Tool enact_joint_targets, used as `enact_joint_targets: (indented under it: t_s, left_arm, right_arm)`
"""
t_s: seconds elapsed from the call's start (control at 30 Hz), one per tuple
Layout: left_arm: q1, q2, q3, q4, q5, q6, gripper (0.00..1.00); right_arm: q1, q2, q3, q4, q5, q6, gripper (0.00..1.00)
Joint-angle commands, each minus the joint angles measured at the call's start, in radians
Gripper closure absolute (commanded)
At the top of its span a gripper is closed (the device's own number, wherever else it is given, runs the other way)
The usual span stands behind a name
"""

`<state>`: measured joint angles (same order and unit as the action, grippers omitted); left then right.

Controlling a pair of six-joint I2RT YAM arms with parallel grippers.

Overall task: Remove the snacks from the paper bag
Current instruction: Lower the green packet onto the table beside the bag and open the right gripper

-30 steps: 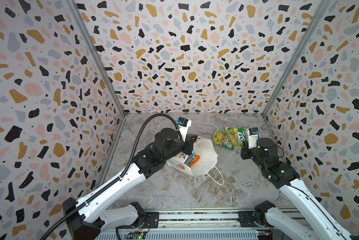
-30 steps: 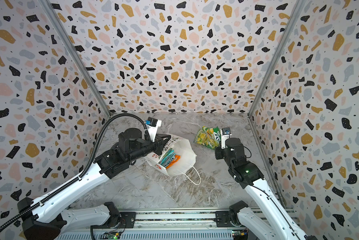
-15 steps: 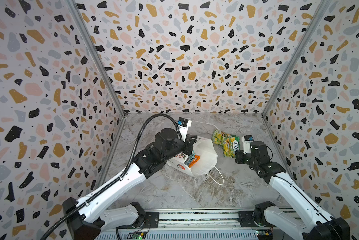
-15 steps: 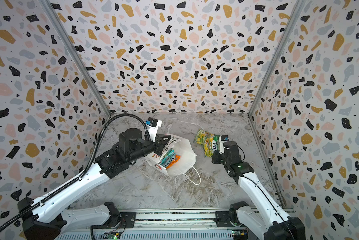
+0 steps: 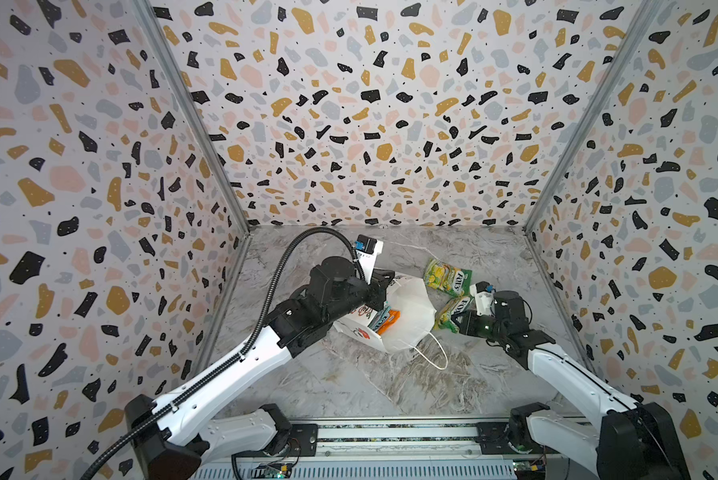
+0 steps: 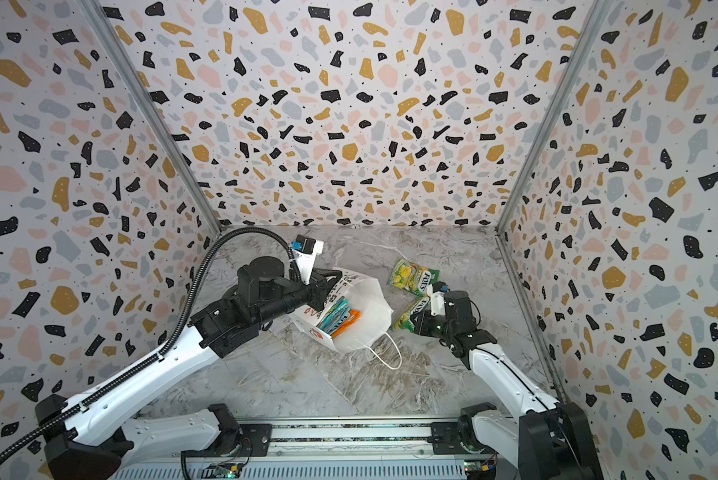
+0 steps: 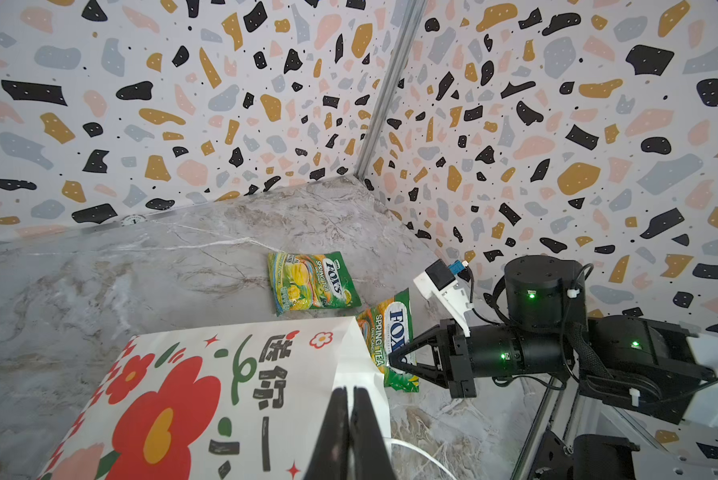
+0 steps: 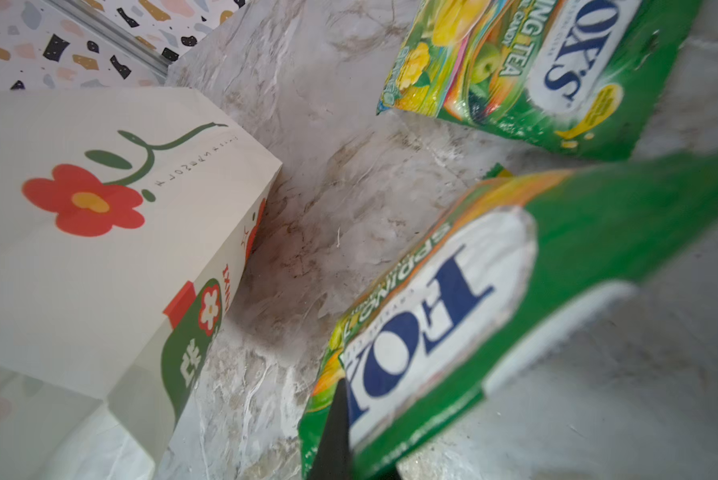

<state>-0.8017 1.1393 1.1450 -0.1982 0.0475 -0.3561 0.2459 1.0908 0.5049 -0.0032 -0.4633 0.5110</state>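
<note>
The paper bag (image 5: 411,311) stands upright on the marble worktop (image 5: 390,395), mouth gaping, right where it stood a second ago. The left gripper (image 7: 350,395) hasn't budged either: its jaws are pressed together on the bag's upper rim, pinching the paper and holding the mouth up. Teal packets (image 6: 333,312) and an orange packet (image 6: 347,322) show inside the bag's mouth, same as before. The white cord handle (image 5: 436,357) sticks out from the bag over the worktop.

All the change is on the side of the bag away from the left arm. The right gripper (image 5: 457,323) has swung down and in. A second ago it stood well off from the bag, already holding one green packet up in the air, with the other lying on the worktop. Now it sits low, nosed in just beside the bag's white wall. Its jaws are clamped thin on the edge of a green packet (image 7: 390,328), and that packet has come along with it. It now sits close against the bag and looks tilted, one end raised.

The other green packet (image 5: 448,276) stays flat on the worktop just beyond the bag, unmoved. The carried one has come down from above, and only their corners come near. Whether they touch, I can't tell.
</note>
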Motion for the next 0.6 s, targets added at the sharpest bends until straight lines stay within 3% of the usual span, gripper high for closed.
enact_joint_targets:
  t_s: [0.0, 0.27, 0.57]
  left_arm:
    - [-0.005, -0.019, -0.009, 0.043, 0.012, -0.005, 1.0]
    - [-0.005, -0.023, -0.011, 0.042, 0.008, -0.001, 1.0]
    - [-0.005, -0.02, -0.014, 0.045, 0.011, -0.001, 1.0]
  right_arm:
    - [-0.005, 0.013, -0.004, 0.115, -0.087, 0.007, 1.0]
    - [-0.01, 0.13, -0.003, 0.125, -0.147, -0.07, 1.0]
    - [-0.011, 0.238, 0.028, 0.083, 0.029, -0.14, 0.99]
